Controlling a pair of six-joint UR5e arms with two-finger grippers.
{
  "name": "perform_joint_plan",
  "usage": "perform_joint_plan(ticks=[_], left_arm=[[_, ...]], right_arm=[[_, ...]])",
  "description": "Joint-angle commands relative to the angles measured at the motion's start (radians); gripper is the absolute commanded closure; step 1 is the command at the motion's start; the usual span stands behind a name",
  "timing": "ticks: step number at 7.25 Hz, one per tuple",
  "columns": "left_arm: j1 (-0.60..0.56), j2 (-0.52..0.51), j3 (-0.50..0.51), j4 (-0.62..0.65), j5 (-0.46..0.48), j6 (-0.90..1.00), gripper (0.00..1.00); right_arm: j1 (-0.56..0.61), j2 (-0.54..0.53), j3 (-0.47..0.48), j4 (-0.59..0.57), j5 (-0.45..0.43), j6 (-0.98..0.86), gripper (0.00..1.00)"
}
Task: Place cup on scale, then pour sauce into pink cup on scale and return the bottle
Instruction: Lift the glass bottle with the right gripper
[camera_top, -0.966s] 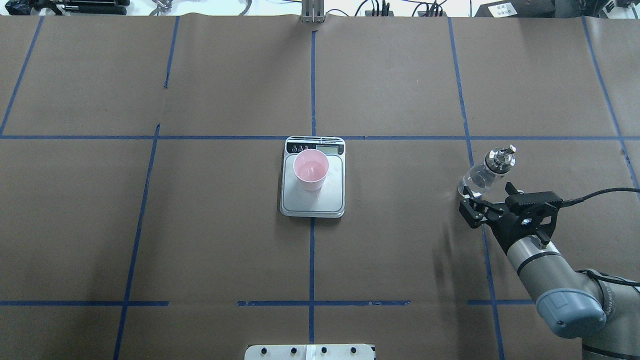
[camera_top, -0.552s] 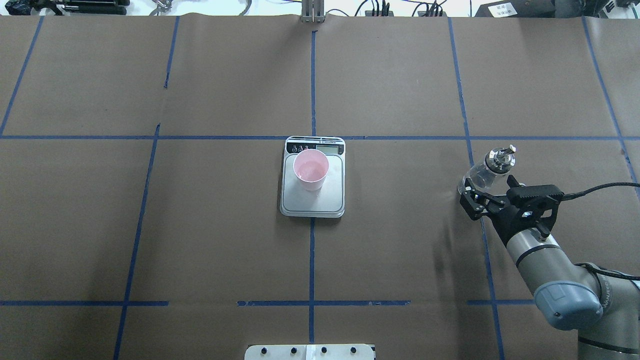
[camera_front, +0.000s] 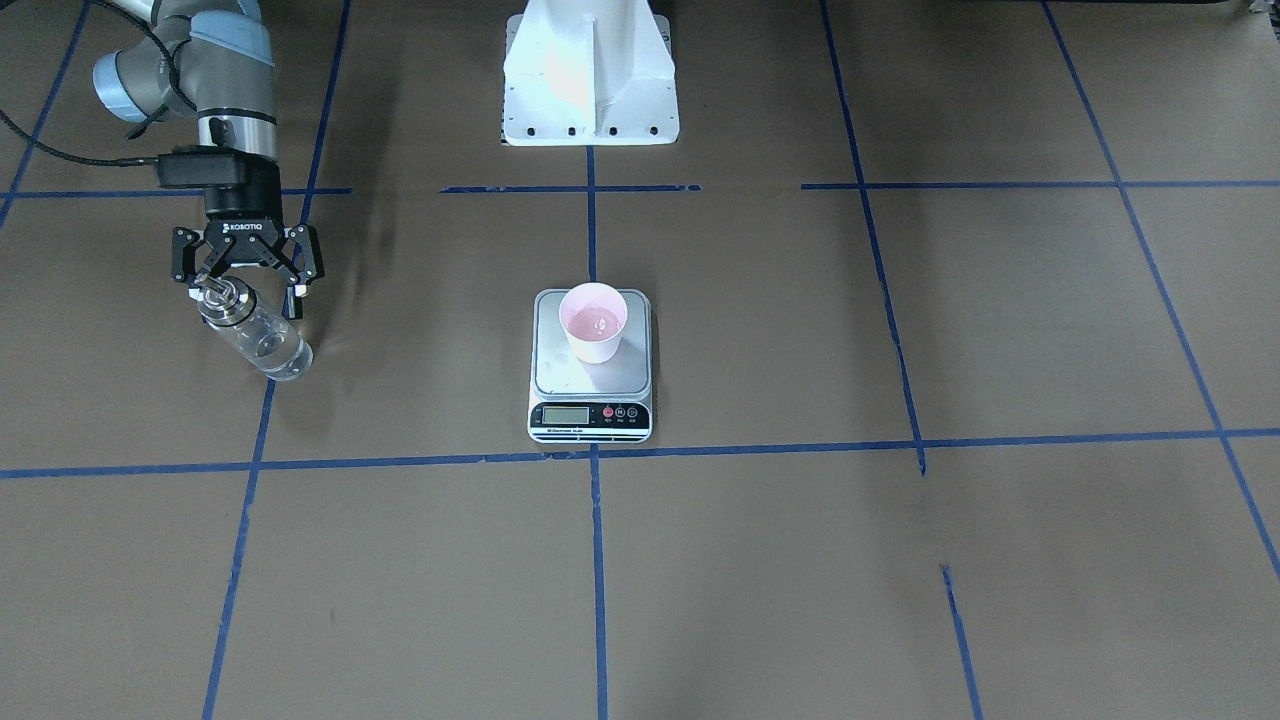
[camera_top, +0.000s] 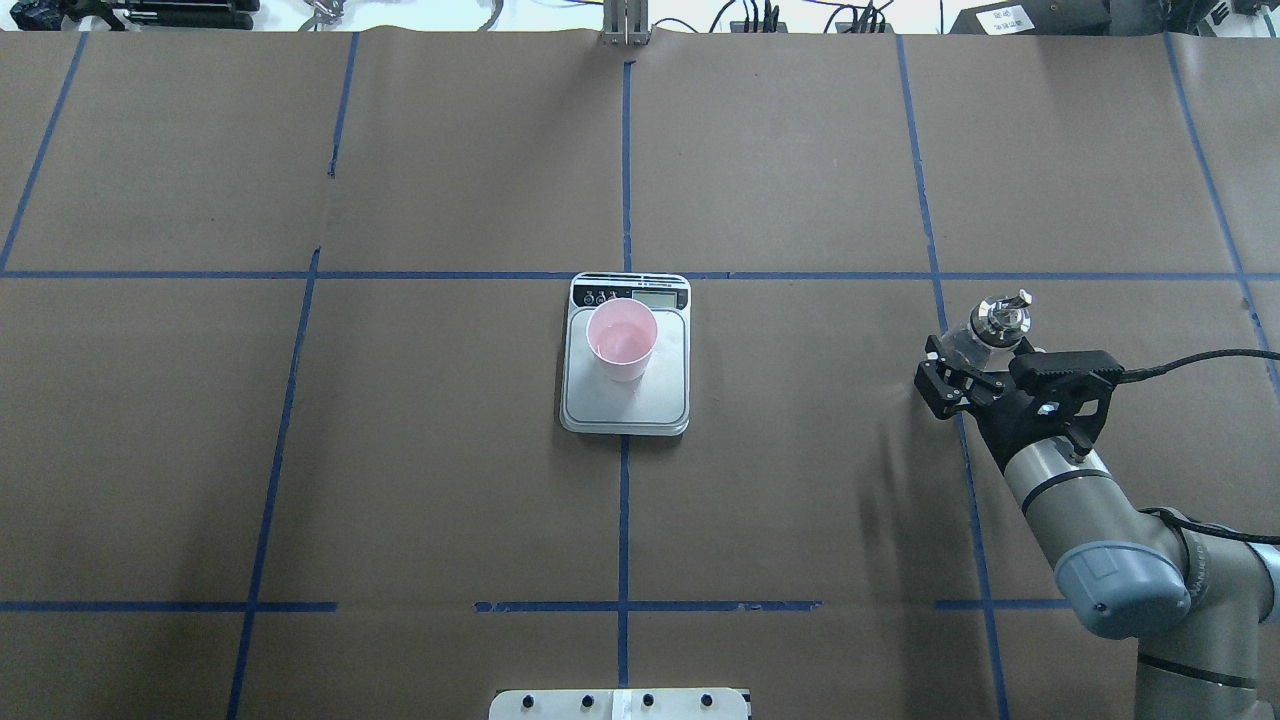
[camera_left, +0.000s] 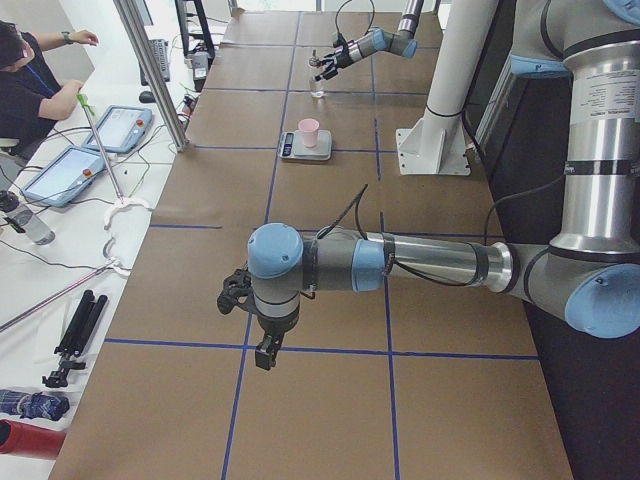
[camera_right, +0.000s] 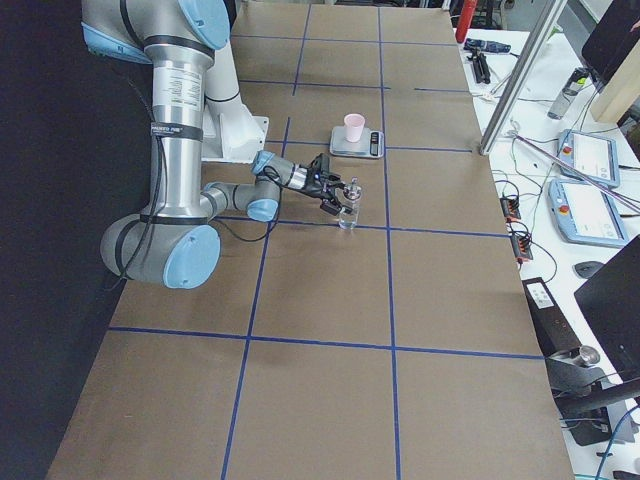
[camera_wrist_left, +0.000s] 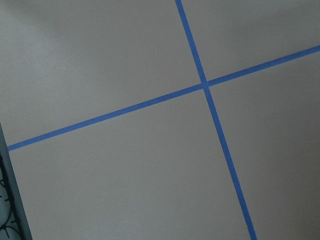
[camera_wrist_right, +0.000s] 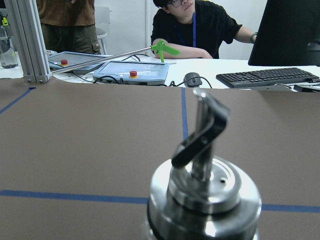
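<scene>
Exterior front-facing: right end effector (camera_front: 248, 291) spread apart, straddling cap of bottle (camera_front: 266, 343) standing upright on table (camera_front: 900, 300).

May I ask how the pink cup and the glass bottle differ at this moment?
The cup is opaque pink and open-topped; the bottle is clear glass with a silver cap. The cup sits on the scale; the bottle stands on the table, by the open right gripper. Both look upright.
</scene>
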Motion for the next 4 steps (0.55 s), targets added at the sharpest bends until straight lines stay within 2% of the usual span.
perform_joint_plan(ticks=[1, 4], left_arm=[[0.000, 0.000, -0.011, 0.002, 0.000, 0.000, 0.00], [0.000, 0.000, -0.019, 0.005, 0.000, 0.000, 0.00]], right_arm=[[0.019, 0.011, -0.009, 0.000, -0.001, -0.014, 0.00], [0.031, 0.011, -0.031, 0.001, -0.002, -0.015, 0.00]])
